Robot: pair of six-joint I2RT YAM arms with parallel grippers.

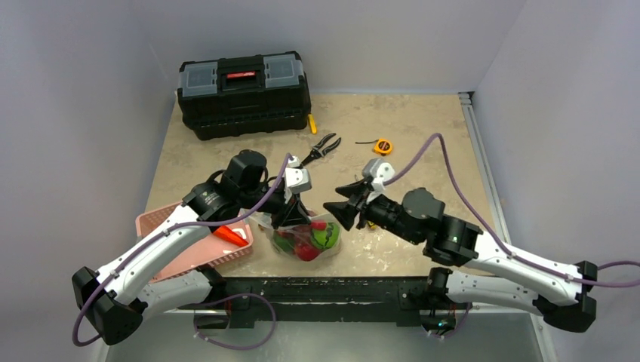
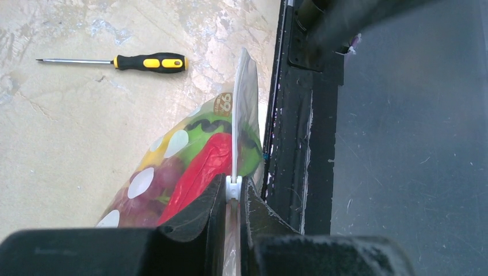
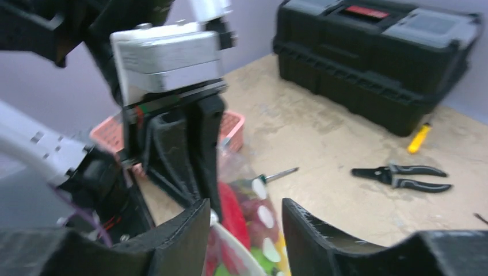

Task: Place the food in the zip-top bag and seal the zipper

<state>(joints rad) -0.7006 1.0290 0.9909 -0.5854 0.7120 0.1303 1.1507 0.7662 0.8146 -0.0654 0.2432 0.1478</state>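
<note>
The clear dotted zip-top bag (image 1: 306, 240) stands near the table's front edge. It holds food: a red piece (image 2: 198, 167) and green pieces (image 2: 202, 127), and more beside them. My left gripper (image 1: 290, 216) is shut on the whitish zipper (image 2: 237, 115) at the bag's top edge, pinching a small white piece of it (image 2: 232, 187). My right gripper (image 1: 337, 211) is open just right of the bag, touching nothing. In the right wrist view the bag (image 3: 259, 224) shows between its open fingers (image 3: 244, 215). An orange carrot (image 1: 230, 235) lies in the pink basket.
The pink basket (image 1: 162, 219) sits left of the bag under my left arm. A black toolbox (image 1: 243, 94) stands at the back. Pliers (image 1: 324, 145), a small tape measure (image 1: 383, 145) and a black-and-yellow screwdriver (image 2: 149, 62) lie on the table. The table's front rail (image 2: 296, 144) is beside the bag.
</note>
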